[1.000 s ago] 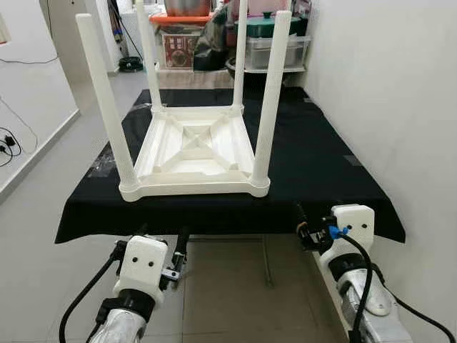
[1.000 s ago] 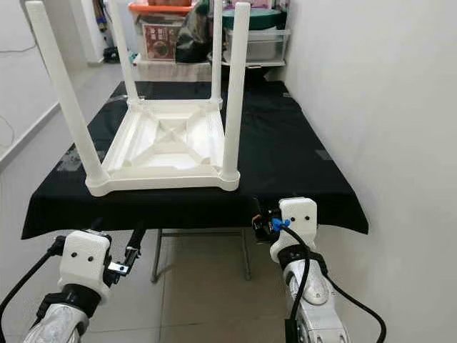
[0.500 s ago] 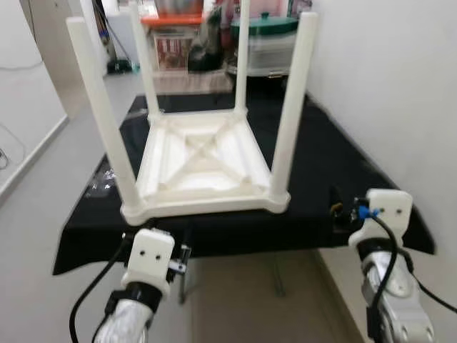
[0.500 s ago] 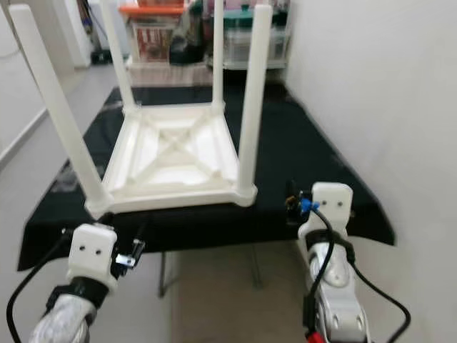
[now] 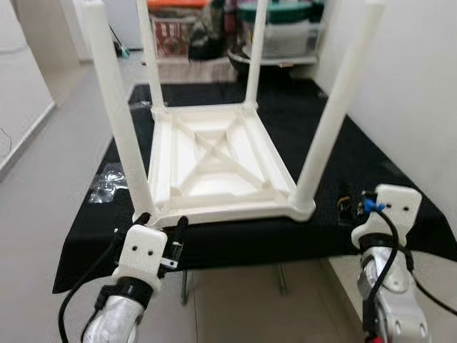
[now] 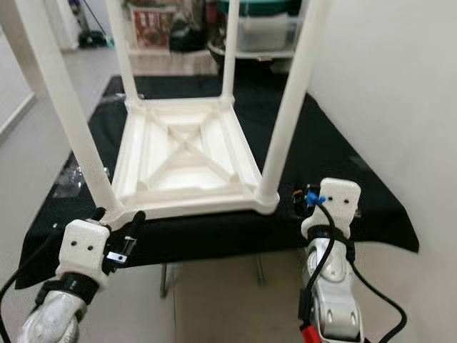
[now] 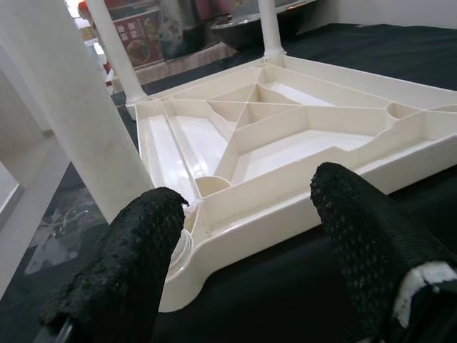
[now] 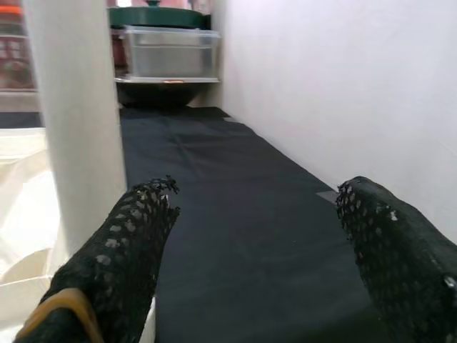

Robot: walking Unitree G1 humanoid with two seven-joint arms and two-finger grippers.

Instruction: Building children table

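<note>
Camera's closed in on the upturned cream plastic children's table point(image 5: 214, 168) on the black-draped counter point(image 5: 371, 150); left end effector point(image 7: 250, 236) and right end effector point(image 8: 250, 236) both spread wide at its near corners.

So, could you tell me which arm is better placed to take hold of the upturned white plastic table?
Probably left: the left gripper, open, already faces the table's near corner beside a leg. The right gripper, also open, points past it.

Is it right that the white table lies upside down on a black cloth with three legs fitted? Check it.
Not quite. The table lies upside down on the black cloth, but with four legs fitted, one at each corner, as the left eye view shows.
</note>
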